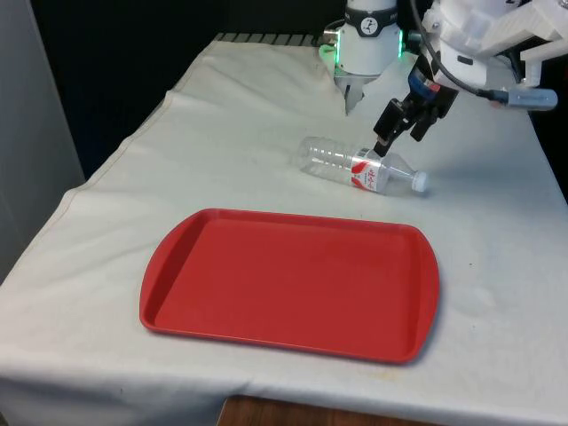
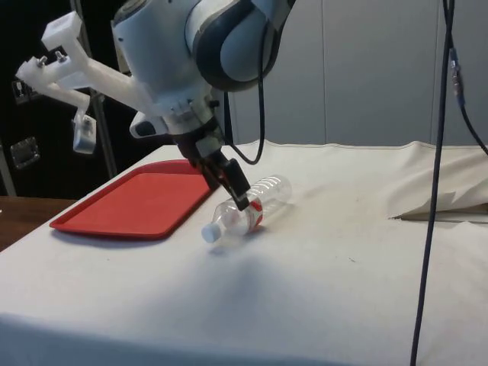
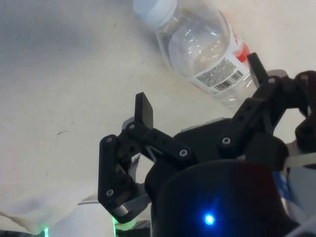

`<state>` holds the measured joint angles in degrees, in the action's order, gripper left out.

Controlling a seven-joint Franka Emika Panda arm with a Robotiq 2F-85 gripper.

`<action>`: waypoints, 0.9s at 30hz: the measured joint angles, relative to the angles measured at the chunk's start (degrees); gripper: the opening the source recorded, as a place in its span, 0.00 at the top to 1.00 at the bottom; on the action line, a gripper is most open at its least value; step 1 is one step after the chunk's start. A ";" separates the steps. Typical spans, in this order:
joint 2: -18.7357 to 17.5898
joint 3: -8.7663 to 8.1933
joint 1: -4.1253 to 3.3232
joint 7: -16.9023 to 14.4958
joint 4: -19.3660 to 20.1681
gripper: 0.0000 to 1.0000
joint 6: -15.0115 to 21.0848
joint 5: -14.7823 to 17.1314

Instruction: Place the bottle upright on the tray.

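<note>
Side view: tool (image 2: 238, 200) fingers apart, over lying bottle (image 2: 252, 207), beside tray (image 2: 137, 206).

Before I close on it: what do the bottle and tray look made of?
Bottle: thin clear plastic by the look, ribbed and see-through, with a white cap and a printed label. Tray: looks like rigid red plastic, smooth, with a slight sheen and a moulded raised rim.

A wide table under a creased white cloth (image 1: 222, 124) fills the scene; at its near edge in the front view a strip of brown wood (image 1: 311, 415) shows below the cloth. Black curtains (image 1: 133, 62) hang behind it. In the side view, pale grey wall panels (image 2: 366, 69) stand behind, with dark cabinets (image 2: 30, 114) further along.
</note>
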<state>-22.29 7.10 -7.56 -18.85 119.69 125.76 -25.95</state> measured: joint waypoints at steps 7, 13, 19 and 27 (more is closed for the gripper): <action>-1.26 0.00 0.00 -0.57 -0.97 0.00 -0.97 -1.26; -2.52 0.00 0.00 -1.20 -2.35 0.00 -1.95 -1.55; -2.58 0.00 0.00 -1.32 -2.46 0.00 -2.06 -1.55; -2.75 0.00 0.00 -1.43 -2.46 0.00 -2.06 -1.55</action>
<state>-25.04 7.10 -7.56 -20.28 117.23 123.70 -27.50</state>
